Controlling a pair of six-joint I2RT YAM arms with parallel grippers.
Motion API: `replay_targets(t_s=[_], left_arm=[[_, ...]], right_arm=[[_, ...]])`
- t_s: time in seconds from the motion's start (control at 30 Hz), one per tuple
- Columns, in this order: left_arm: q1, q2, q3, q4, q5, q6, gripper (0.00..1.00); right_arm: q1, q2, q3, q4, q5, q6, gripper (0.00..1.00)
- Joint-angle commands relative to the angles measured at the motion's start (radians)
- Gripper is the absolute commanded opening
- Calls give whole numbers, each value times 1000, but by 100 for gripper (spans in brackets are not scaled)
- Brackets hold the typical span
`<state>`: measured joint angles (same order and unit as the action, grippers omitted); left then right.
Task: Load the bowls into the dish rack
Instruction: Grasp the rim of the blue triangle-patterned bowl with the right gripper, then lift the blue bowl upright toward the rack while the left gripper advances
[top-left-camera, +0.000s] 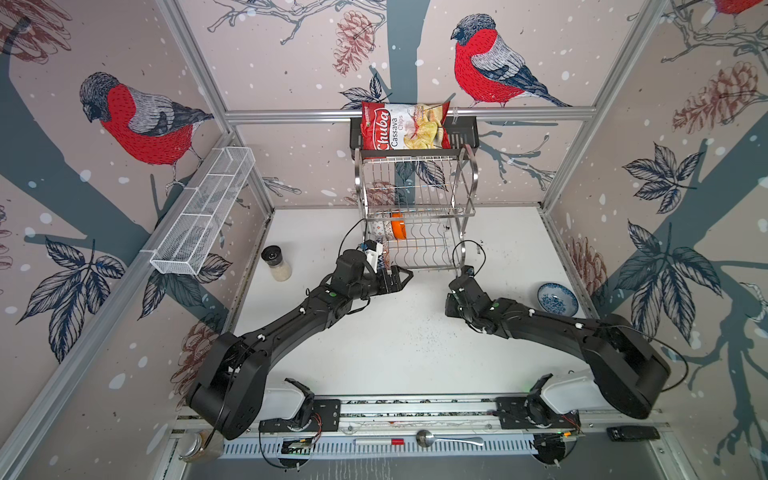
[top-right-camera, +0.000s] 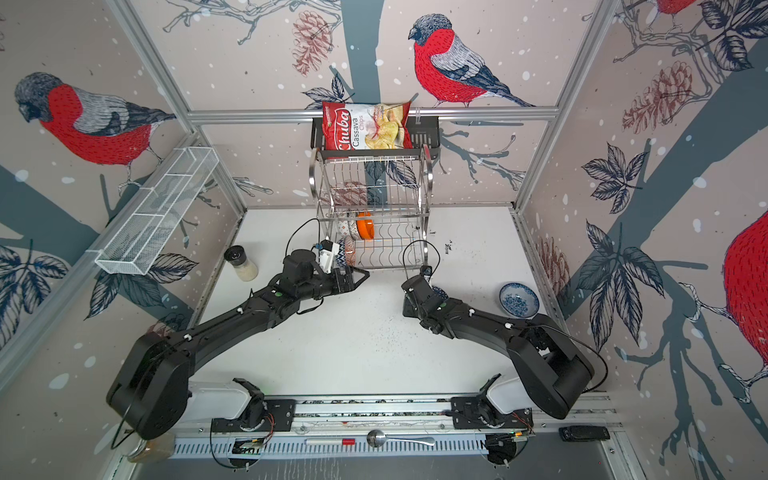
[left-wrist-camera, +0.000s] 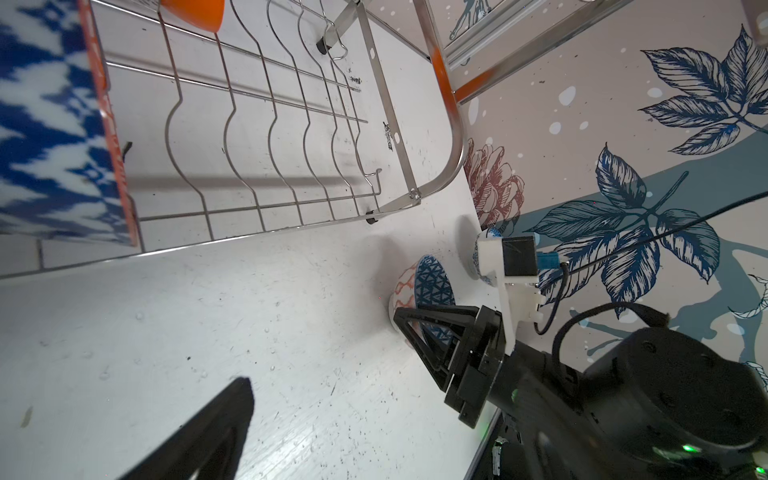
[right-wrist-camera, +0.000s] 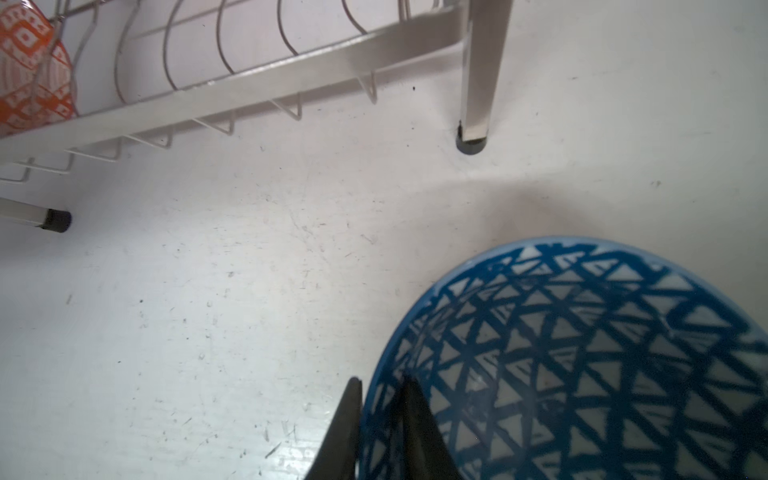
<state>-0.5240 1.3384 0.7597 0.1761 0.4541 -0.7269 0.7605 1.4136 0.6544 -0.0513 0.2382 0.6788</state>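
Observation:
The dish rack (top-left-camera: 415, 199) (top-right-camera: 374, 195) stands at the back of the white table. On its lower shelf lean an orange bowl (top-left-camera: 398, 226), a patterned bowl (top-left-camera: 379, 228) and a blue-and-white bowl (left-wrist-camera: 45, 124). My right gripper (right-wrist-camera: 382, 409) is closing on the rim of the dark-blue triangle bowl (right-wrist-camera: 582, 353) (left-wrist-camera: 432, 286), which rests on the table by the rack's front right leg. My left gripper (top-left-camera: 399, 276) is open and empty at the rack's front left corner. Both of its fingers (left-wrist-camera: 216, 424) show in the left wrist view. A blue-floral bowl (top-left-camera: 557, 299) (top-right-camera: 518, 300) sits near the right wall.
A glass shaker jar (top-left-camera: 276, 264) with a black lid stands left of the rack. A white mesh basket (top-left-camera: 203, 216) hangs on the left wall. A chips bag (top-left-camera: 405, 124) lies on the black shelf above the rack. A spoon (top-left-camera: 428, 438) lies on the front rail.

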Motion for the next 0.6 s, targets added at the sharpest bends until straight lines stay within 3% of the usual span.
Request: replay_targets(t_s=[0.0, 0.17, 0.57], left_arm=[[6, -5, 3, 9, 11, 9, 98], [10, -12, 10, -8, 8, 16, 98], [49, -27, 33, -77, 20, 48, 98]], right_arm=[[1, -8, -6, 37, -59, 3, 15], [1, -31, -10, 66, -94, -1, 9], [-2, -145, -30, 204, -219, -10, 4]])
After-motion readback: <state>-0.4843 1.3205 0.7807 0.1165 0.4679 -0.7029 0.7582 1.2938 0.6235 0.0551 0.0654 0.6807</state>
